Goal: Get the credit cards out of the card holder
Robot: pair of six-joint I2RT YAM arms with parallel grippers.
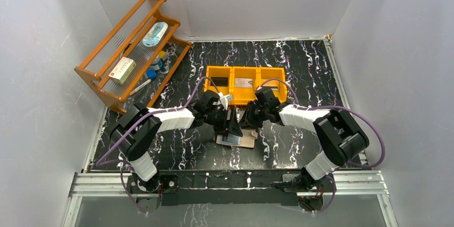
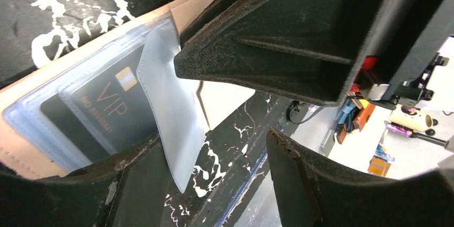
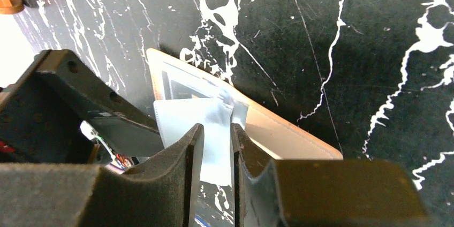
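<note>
The beige card holder (image 1: 245, 142) lies open on the black marbled table between both grippers. In the left wrist view its clear sleeves (image 2: 32, 117) hold a black VIP card (image 2: 107, 104), and one silvery sleeve flap (image 2: 171, 114) stands up from its beige cover (image 2: 198, 7). My left gripper (image 2: 209, 141) is wide open, its left finger low over the holder's near edge. My right gripper (image 3: 217, 128) hovers over the holder (image 3: 284, 130) with its jaws a narrow gap apart. The raised flap (image 3: 182, 117) sits in line with that gap, against the fingertips. Both grippers (image 1: 231, 125) (image 1: 247, 122) nearly touch.
An orange three-compartment tray (image 1: 246, 68) stands just behind the grippers, with flat cards in its compartments. A wooden rack (image 1: 128, 50) with small items leans at the back left. White walls close in the table on three sides.
</note>
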